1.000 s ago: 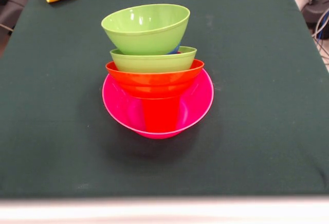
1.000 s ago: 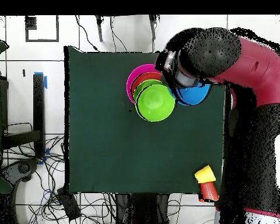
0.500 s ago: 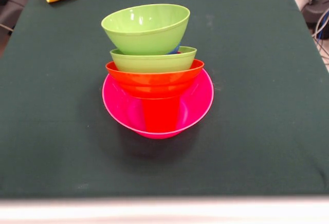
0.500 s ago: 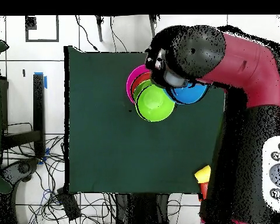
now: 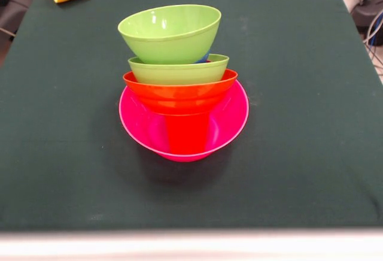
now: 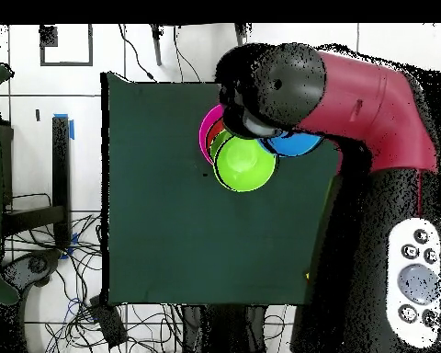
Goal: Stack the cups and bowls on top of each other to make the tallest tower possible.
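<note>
Dark green table [image 5: 311, 93], perhaps tiled floor [image 6: 50, 110], cables [image 6: 86, 267]

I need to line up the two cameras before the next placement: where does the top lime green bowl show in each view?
Front view: the top lime green bowl sits tilted at the tower's peak, centre of the picture, upper half.
Overhead view: the same bowl is the bright green disc near the table's upper middle, just below the red arm.
Shared landmark: the pink bowl at the base, its rim peeking out on the stack's left.
</note>
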Robot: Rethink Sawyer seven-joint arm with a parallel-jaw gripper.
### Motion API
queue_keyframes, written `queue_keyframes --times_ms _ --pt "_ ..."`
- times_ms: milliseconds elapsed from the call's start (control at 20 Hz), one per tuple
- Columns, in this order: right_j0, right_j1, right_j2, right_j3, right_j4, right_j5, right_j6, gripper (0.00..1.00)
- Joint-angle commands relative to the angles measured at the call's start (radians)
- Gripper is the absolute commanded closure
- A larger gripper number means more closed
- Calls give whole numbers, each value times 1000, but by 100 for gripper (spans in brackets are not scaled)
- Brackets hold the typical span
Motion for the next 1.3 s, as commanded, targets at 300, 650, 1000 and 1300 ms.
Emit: queue_keyframes --times_ms 300,650,1000,1300 --pt "83 2 -78 130 -69 -96 137 100" --pt "106 23 -99 112 -41 -97 143 100" --pt "127 40 -119 110 -32 -108 161 100" --pt "138 48 -137 114 -25 -127 159 100"
